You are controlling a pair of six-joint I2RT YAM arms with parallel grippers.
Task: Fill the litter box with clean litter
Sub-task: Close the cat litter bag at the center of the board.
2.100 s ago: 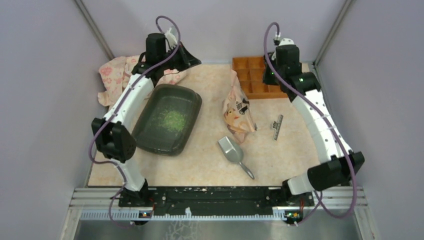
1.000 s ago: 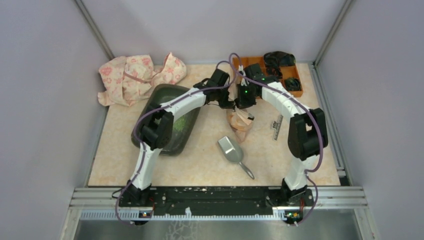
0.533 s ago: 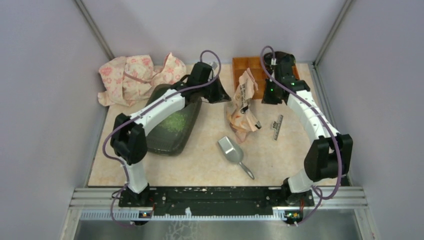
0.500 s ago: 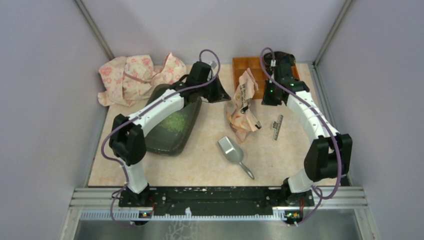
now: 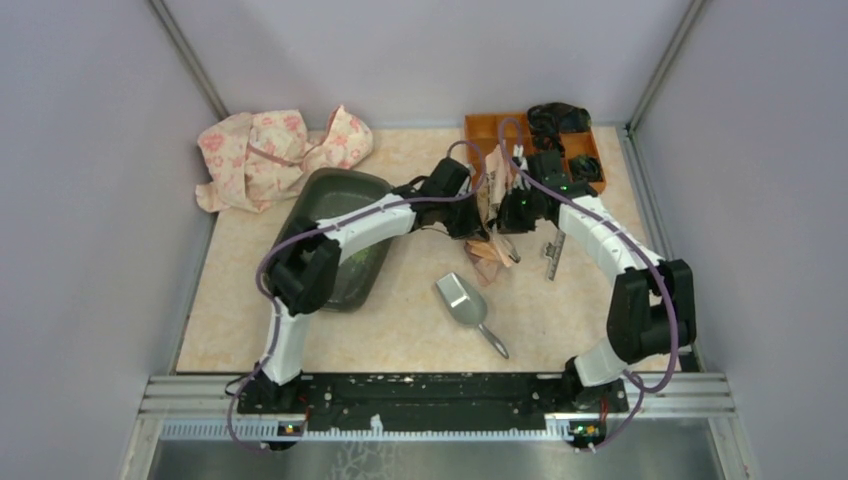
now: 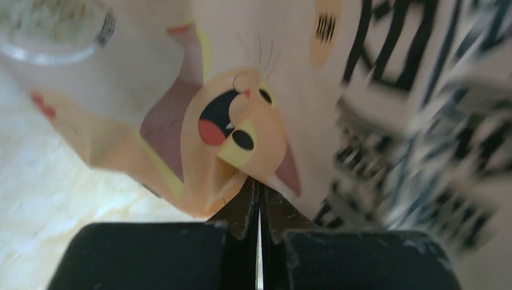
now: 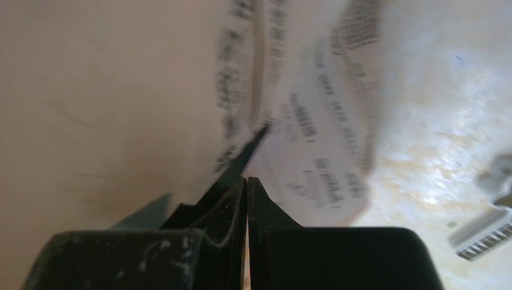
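Top view: litter box (image 5: 345, 178) sits left of centre, the left arm crossing over it, a bit of green clean litter (image 5: 358, 262) showing beside the forearm. The left gripper (image 5: 470, 222) and right gripper (image 5: 505, 215) are both right of the box, meeting at the peach printed bag (image 5: 490, 250) from either side. Left wrist: jaws pressed together, tips against the bag's (image 6: 229, 121) lower edge by the cat face; right wrist: jaws pressed together against the bag's (image 7: 121, 90) text panel, can't tell if a fold is caught.
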